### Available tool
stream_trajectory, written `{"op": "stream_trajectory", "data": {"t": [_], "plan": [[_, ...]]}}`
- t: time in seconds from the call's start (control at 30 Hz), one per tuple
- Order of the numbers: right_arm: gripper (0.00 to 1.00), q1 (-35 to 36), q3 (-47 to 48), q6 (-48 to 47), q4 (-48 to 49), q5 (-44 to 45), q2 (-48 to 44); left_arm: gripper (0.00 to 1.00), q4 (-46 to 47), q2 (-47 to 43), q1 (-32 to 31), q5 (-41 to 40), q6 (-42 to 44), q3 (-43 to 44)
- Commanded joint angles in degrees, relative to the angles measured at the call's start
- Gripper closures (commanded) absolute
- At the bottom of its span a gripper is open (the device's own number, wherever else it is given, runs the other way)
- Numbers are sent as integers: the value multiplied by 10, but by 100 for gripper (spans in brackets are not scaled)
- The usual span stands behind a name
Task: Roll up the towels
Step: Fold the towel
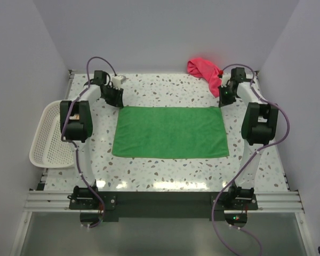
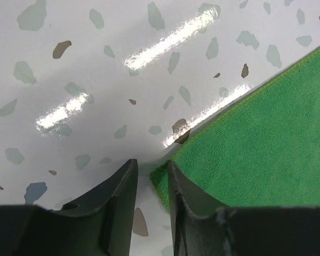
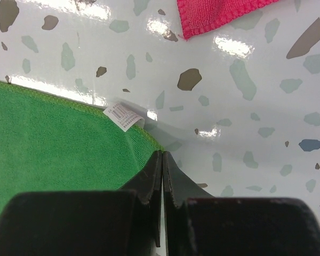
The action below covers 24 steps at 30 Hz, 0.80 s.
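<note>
Tabletop (image 1: pixel 165 90): right jaws pinch green towel (image 1: pixel 170 130) corner; left jaws, ajar, straddle another.

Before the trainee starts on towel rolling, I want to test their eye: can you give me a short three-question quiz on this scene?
1. True or false: the green towel lies spread flat, not yet rolled.
2. Where is the pink towel? A) on the green towel B) bunched at the far right C) rolled at the near edge
3. Which is shut at a green towel corner, the left gripper or the right gripper?
Key: 1 true; 2 B; 3 right.
</note>
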Motion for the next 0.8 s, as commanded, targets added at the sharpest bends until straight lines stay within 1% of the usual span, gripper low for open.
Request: {"op": "stream_trajectory", "data": {"t": [0.0,0.2,0.23,0.33,0.6,0.67,0.73,0.77], "plan": [[100,2,11,-12,16,1,-23,69,-5,12,1,17,8,20],[100,1,17,-15,21,11,-15,85,-2,20,2,39,-1,29],[100,2,18,-17,22,14,-12,90,-3,21,2,42,-2,35],[100,1,23,-17,30,23,-8,100,-6,27,3,53,-7,48],[100,0,38,-17,24,22,3,100,-1,15,3,54,-6,57],[100,0,36,-17,24,18,0,75,-23,19,3,51,2,69],[100,0,33,-17,23,17,-1,52,-25,15,3,36,4,56],[100,0,33,-17,22,15,-1,48,-19,5,3,30,3,46]]}}
